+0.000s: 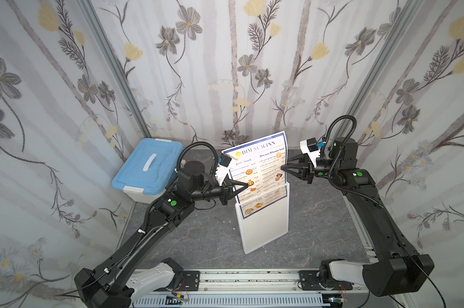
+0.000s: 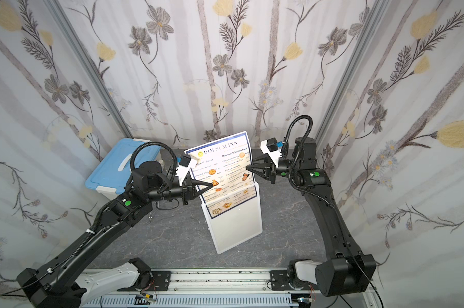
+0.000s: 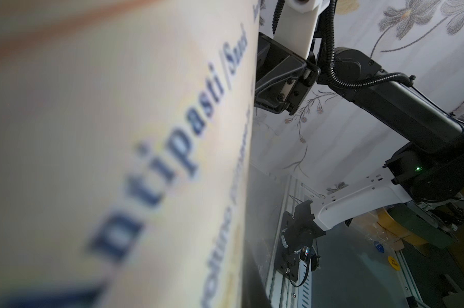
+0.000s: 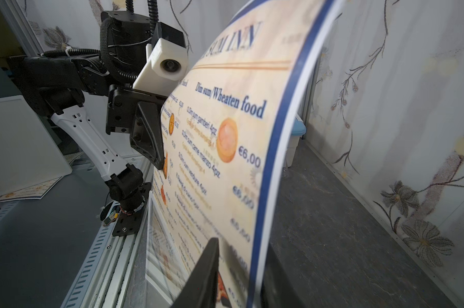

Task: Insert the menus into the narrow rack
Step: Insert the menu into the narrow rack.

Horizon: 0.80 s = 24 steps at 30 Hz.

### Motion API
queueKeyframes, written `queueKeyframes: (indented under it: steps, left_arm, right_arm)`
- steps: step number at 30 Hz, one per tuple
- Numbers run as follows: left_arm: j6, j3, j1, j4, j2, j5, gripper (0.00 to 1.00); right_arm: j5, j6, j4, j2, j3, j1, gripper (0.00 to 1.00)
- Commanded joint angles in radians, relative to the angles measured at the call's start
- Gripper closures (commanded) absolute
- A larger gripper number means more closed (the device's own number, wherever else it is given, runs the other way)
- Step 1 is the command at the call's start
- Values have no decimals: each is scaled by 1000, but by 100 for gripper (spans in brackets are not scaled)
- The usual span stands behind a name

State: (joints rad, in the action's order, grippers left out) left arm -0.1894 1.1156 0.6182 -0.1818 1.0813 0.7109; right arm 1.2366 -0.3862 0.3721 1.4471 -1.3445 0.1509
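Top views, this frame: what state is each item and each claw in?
glossy cream blue-bordered menu sheet: lower part inside the rack, upper part sticking out, bowed.
thin white plastic sleeve rack: standing upright, menu partly in it.
white storage box with blue lid: lid on.
left claw: shut on one side edge of the menu.
right claw: partly open, closing on the opposite side edge.

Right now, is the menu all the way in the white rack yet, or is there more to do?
Done: the menu has its bottom edge inside the rack, and its lowest food photos show through the front. In hand: the left fingers pinch one side edge of the sheet above the rack, and the right fingers are closing on the other. Left: most of the sheet, heading included, sticks up, so it probably needs sliding down, then letting go.
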Motion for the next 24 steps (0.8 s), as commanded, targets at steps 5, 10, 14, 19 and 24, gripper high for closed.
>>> queueKeyframes:
  steps: [5,10,14,19,24]
  left_arm:
    - [2,-10,-3,56,-42,-54,72]
    - [-80,-59,-5,197,-76,-99,59]
    - [-121,-74,-5,245,-54,-65,71]
    - [-112,-89,-5,227,-41,-7,91]
    - [-61,-85,-3,163,-42,10,97]
  right_arm:
    - [39,-11,-24,-29,56,-7,100]
    - [29,-22,-28,-74,125,-28,100]
    - [33,-22,-36,-109,184,-28,84]
    - [53,58,-128,-126,205,-30,62]
    - [73,40,-86,-63,90,-27,64]
